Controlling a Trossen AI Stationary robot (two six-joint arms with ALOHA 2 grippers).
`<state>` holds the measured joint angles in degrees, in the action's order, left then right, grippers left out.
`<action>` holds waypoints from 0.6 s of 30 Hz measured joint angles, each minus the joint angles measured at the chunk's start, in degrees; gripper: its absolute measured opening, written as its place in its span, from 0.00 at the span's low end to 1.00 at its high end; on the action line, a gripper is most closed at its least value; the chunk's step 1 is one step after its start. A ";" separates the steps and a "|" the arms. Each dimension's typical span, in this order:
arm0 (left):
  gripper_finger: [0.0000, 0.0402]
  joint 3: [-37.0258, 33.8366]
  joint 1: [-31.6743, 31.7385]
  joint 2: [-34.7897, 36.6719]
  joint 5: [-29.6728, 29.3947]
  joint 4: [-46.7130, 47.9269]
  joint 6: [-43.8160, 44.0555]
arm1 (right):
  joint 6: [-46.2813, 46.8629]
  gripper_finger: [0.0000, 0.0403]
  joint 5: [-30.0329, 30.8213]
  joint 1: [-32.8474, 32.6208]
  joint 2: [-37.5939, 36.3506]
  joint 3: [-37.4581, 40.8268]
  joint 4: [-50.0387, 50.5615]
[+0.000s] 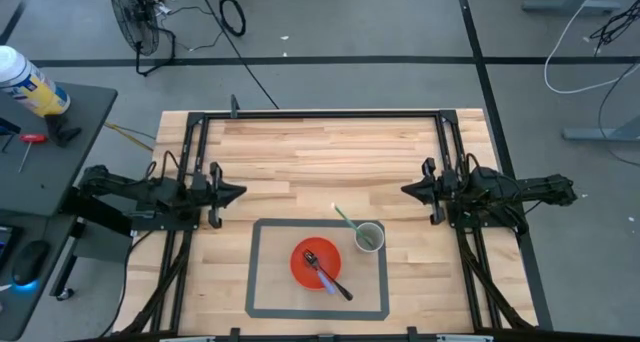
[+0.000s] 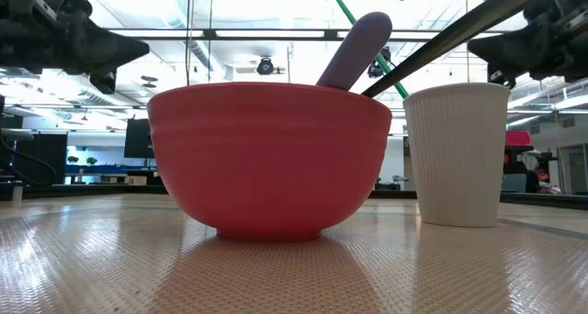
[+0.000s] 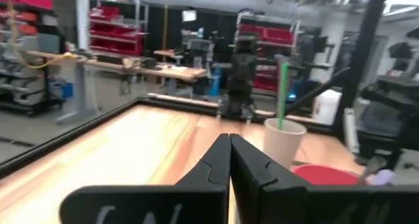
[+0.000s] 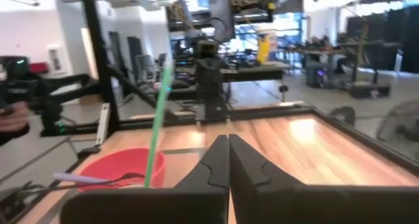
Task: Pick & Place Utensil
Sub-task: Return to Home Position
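Your desk (image 1: 330, 152) held: mat (image 1: 262, 282), bowl (image 1: 305, 267) containing fork (image 1: 336, 284), cup (image 1: 370, 238) with straw (image 1: 345, 219) just beside; left gripper (image 1: 240, 192) and right gripper (image 1: 405, 190) at either side, fingers (image 3: 213, 168) pressed together, holding nothing.

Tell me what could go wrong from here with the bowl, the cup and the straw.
1. The green straw leans far out of the white cup; a bump to the table might tip the cup or drop the straw.
2. The black fork overhangs the rim of the orange bowl and could lever out.
3. The arms seem little risk: the left gripper and the right gripper are shut and sit well away from the mat.
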<state>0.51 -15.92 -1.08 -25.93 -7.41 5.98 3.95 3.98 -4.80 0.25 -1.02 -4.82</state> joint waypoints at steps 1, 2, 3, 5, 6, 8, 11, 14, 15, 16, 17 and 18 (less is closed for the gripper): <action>0.02 0.00 0.00 0.00 0.75 -0.42 0.04 | 0.61 0.00 0.51 0.01 0.02 0.00 0.26; 0.02 0.08 0.00 0.02 1.71 -0.66 0.05 | 1.61 0.01 0.72 0.03 0.01 0.00 0.83; 0.02 0.32 0.02 0.02 3.35 -0.14 -0.21 | 2.43 0.02 0.90 0.02 0.02 0.00 1.35; 0.02 1.04 0.00 -0.02 9.39 0.27 -1.60 | 3.02 0.04 1.10 0.02 0.02 0.00 1.95; 0.02 1.33 0.00 0.02 12.98 -0.13 -2.29 | 3.01 0.05 1.10 0.02 0.02 0.00 2.03; 0.02 1.40 -0.04 0.02 16.78 -0.18 -2.52 | 3.10 0.06 1.12 0.02 0.02 0.00 2.01; 0.02 0.79 0.00 0.02 13.99 -0.31 -2.73 | 3.10 0.08 1.12 0.02 0.02 0.00 1.95; 0.02 -0.02 0.11 -0.22 12.65 -0.02 -4.14 | 3.09 0.08 1.13 0.02 0.02 0.00 1.96; 0.02 -0.02 0.33 -0.48 12.84 -0.46 -4.16 | 3.10 0.08 1.14 0.02 0.02 0.00 1.95; 0.02 -0.02 0.67 -0.59 13.44 -0.85 -4.08 | 3.10 0.08 1.12 0.02 0.02 0.00 1.88; 0.02 -0.02 1.00 -0.63 14.10 -1.45 -3.74 | 3.10 0.08 1.12 0.02 0.02 0.00 1.86; 0.02 -0.02 1.40 -0.63 14.79 -2.53 -3.68 | 3.08 0.08 1.14 0.02 0.02 0.00 1.89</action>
<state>0.49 -14.53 -1.72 -11.13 -9.94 2.31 7.04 5.12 -4.78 0.27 -1.02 -2.93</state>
